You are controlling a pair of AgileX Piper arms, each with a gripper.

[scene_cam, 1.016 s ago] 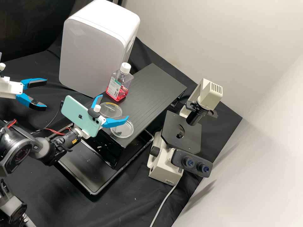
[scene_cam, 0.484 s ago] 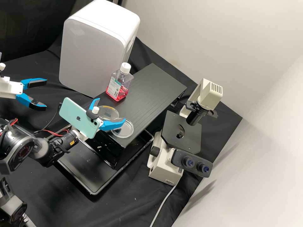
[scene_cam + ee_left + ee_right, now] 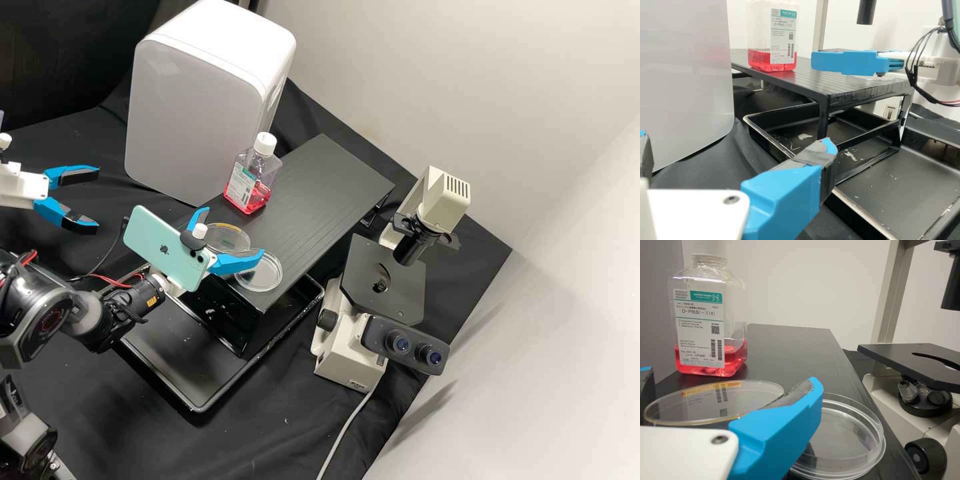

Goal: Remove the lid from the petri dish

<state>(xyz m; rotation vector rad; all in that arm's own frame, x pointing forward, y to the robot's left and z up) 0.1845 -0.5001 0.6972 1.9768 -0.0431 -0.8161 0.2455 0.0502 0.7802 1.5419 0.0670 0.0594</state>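
The clear petri dish lid (image 3: 227,237) (image 3: 715,401) sits between the two blue fingers of my right gripper (image 3: 231,235) (image 3: 730,390), which is shut on it. It hangs just above the black platform (image 3: 320,187), offset to the left of the dish base. The open dish base (image 3: 261,272) (image 3: 842,437) rests on the platform's near corner. My left gripper (image 3: 93,199) (image 3: 735,142) stands open and empty at the far left, well apart from the platform.
A bottle of red liquid (image 3: 250,177) (image 3: 707,320) stands on the platform behind the lid. A large white box (image 3: 200,93) is behind it. A black tray (image 3: 200,393) lies under the platform, and a microscope (image 3: 387,293) stands to the right.
My right gripper's fingers have stayed shut around the lid, and the gripper has drawn back a little to the left with it. The left arm has not moved.
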